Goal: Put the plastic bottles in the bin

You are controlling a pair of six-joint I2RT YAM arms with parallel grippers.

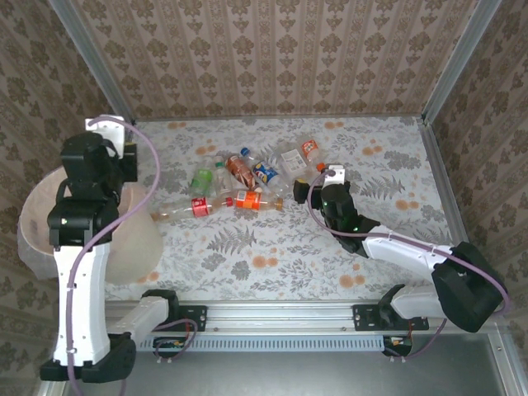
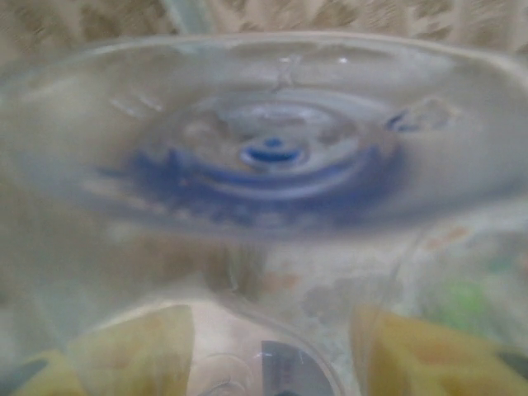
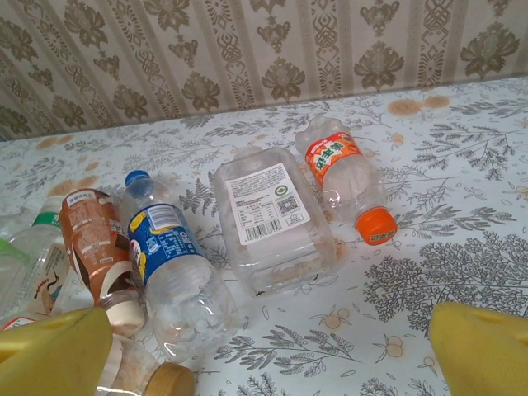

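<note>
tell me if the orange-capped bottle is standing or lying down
Lying down: the orange-capped bottle rests on its side on the table, cap on.

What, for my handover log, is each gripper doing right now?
Left gripper: closed on a clear plastic bottle.
Right gripper: open, holding nothing.

Soft, even light fills the top view, so the table (image 1: 396, 165) looks bright and the shadows are faint. The left wrist view is very blurry and foggy, because a clear bottle (image 2: 272, 157) sits right up against the lens. The right wrist view is bright and sharp. Small soft shadows lie under the bottles (image 3: 272, 214), the plastic shines a little, and the near yellow fingers (image 3: 49, 355) look fuzzy.
</note>
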